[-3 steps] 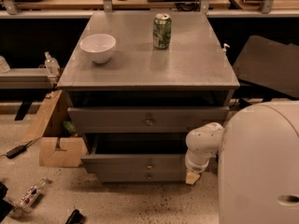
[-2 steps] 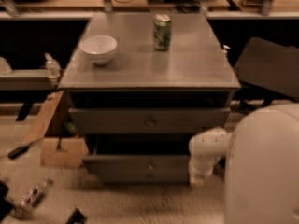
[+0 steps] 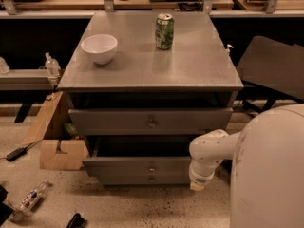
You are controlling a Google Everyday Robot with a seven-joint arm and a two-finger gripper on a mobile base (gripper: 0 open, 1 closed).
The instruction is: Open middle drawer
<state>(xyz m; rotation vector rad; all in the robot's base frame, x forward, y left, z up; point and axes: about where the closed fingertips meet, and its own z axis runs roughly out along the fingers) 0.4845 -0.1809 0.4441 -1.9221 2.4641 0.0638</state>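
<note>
A: Status on the grey metal middle drawer [image 3: 124, 166], the wide flat-fronted one with the small round knob [image 3: 152, 167]?

B: Looks pulled out. The front sits forward, below the front edge of the grey metal desk [image 3: 190, 65], with a dark open gap above it. I'd call it at least partly open. Can't tell how much travel the tray has left.

A: Where's the hand?

B: The hand [image 3: 196, 184] hangs off the white rounded arm [image 3: 211, 148]. It's low, below the desk's front right corner, just beside the right end of the middle drawer's front. It's not on the knob, it's well right of it. Open or closed: can't tell.

A: Other drawers?

B: The taller grey top drawer [image 3: 114, 121] also looks slightly out, with a gap above it under the front edge. The narrow grey bottom drawer [image 3: 128, 179] is tucked just under the middle one.

A: Anything on top?

B: White ceramic bowl [image 3: 99, 48] near the left edge, green drinks can [image 3: 164, 31] toward the back edge. Neither is in the way.

A: What's left?

B: My read: the pull is mostly done. What's left is either more travel, which needs the hand on the knob, or clearing the arm. Risk: the arm is close to the drawer's right end and could nudge it.
</note>
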